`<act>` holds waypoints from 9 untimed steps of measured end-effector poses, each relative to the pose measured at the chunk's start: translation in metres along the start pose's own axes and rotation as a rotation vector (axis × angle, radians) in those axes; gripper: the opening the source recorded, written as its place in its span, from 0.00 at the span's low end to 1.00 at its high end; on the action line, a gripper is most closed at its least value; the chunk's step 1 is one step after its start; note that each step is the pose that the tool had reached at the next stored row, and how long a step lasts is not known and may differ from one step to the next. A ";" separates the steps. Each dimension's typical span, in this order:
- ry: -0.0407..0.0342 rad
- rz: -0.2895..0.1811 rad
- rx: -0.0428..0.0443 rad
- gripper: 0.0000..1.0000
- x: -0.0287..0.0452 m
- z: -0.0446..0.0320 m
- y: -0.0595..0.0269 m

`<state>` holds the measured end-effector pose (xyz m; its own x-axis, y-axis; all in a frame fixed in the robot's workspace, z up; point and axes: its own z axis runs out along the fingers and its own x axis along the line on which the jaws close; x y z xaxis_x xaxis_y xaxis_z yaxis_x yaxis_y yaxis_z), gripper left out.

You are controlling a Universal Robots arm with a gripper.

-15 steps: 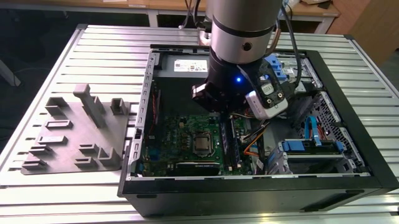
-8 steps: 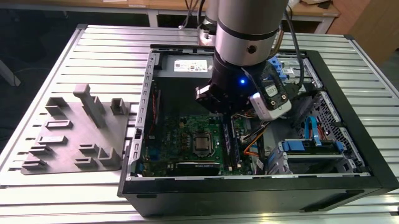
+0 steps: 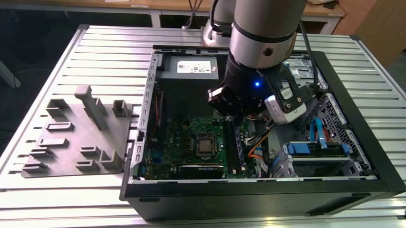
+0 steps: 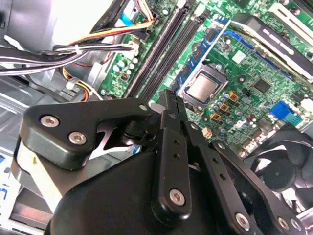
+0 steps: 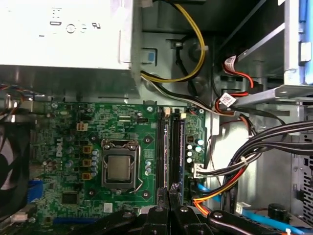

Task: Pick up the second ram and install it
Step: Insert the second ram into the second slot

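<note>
In both wrist views the fingers [image 4: 172,131] meet above the memory slots [image 5: 161,147], what they hold unclear; the exterior view adds the worktop [image 3: 95,52].

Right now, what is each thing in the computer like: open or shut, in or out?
Black metal computer case, side open.
Square silver processor chip, in its socket, uncovered.
Black gripper, shut, over the long black memory slots.
Dark bluish memory stick, on edge along those slots; seated or not, cannot tell.
Small blue light on the silver arm, lit.
</note>
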<state>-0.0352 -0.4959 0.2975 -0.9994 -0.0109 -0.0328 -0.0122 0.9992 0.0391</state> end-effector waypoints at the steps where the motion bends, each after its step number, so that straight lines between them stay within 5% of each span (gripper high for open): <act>1: 0.0000 0.000 0.0001 0.09 -0.0006 0.0012 0.0000; 9: 0.0000 0.000 0.0001 0.09 -0.0013 0.0154 -0.0006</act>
<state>-0.0334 -0.4959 0.2821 -0.9994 -0.0109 -0.0327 -0.0121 0.9992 0.0390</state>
